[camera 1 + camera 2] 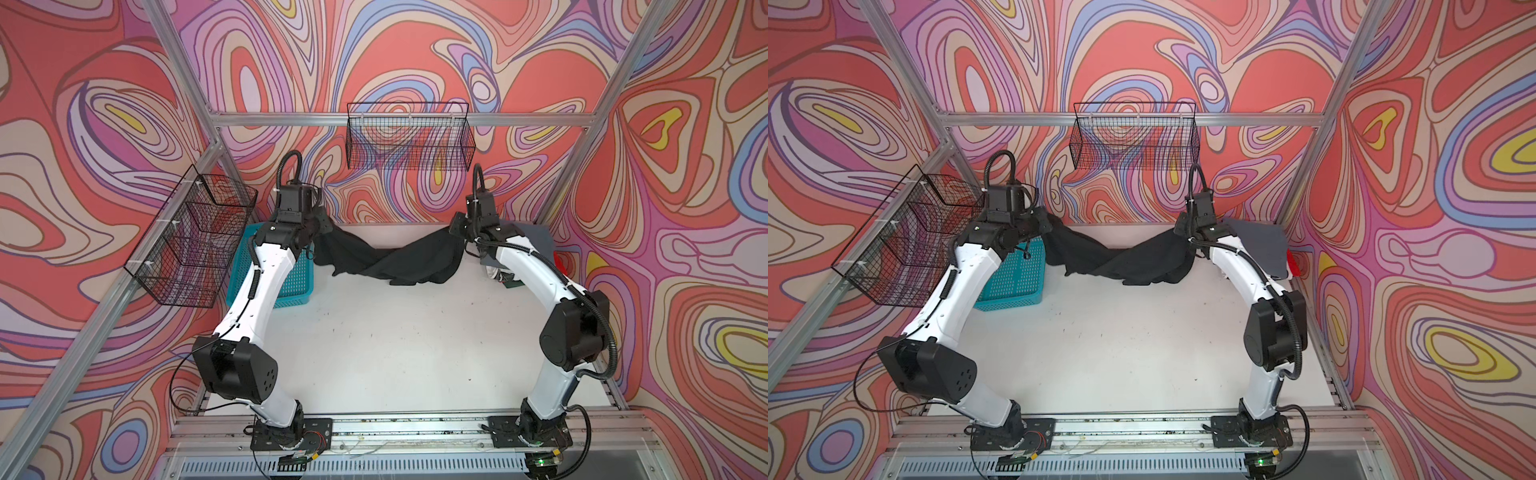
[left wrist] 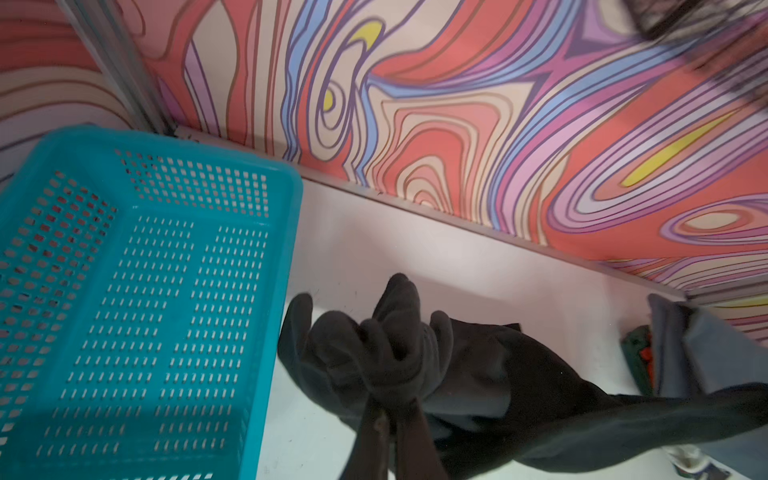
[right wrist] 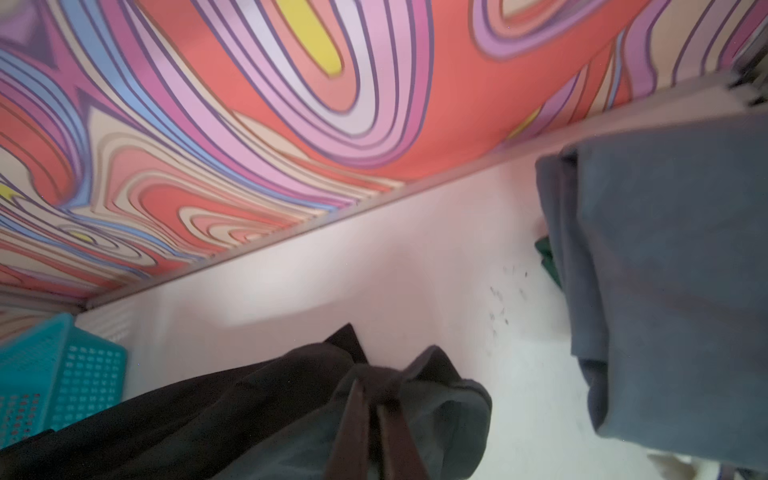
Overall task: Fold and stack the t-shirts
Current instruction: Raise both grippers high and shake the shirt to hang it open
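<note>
Symmetrically, arms arched forward, left gripper [image 2: 384, 415], right gripper [image 3: 374, 399] pinching black t-shirt [image 1: 386, 257]

— What are the arms made of, by the look?
— The left arm [image 1: 266, 286] and right arm [image 1: 536, 266] have glossy white shells and bulky black joint housings [image 1: 237, 370].
— Cabling?
— Ribbed black conduit [image 1: 613, 349] on the right one. Black base plates [image 1: 293, 432].
— And the ends?
— The left claw [image 2: 387, 411] and right claw [image 3: 376, 399] have slim, dark brown fingers.
</note>
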Action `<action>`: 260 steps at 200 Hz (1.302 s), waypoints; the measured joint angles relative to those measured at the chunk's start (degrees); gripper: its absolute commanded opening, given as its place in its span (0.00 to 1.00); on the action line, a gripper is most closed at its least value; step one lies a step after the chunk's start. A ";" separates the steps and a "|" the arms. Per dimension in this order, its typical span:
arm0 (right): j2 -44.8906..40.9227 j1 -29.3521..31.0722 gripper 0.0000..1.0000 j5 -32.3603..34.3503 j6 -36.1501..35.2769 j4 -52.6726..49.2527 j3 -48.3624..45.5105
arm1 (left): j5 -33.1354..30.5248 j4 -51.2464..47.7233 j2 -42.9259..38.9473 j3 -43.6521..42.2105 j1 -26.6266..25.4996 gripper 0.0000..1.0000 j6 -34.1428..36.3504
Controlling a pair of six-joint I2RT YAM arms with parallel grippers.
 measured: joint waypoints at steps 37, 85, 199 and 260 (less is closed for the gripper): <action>-13.33 0.00 0.00 2.69 -1.68 0.70 -6.99 | -1.18 0.70 -15.58 -7.39 -0.11 0.00 -0.09; -25.55 -0.02 0.00 2.01 -1.90 -1.11 -11.04 | -4.00 -0.70 -31.65 -13.94 -0.11 0.00 -0.22; -28.57 -0.02 0.00 -0.52 -1.84 -7.74 -2.64 | -6.47 -6.38 -33.00 -4.44 -0.11 0.00 2.78; -13.55 -0.07 0.00 1.16 -4.66 -4.72 2.16 | -5.55 -3.06 -12.37 -2.82 -0.09 0.00 3.43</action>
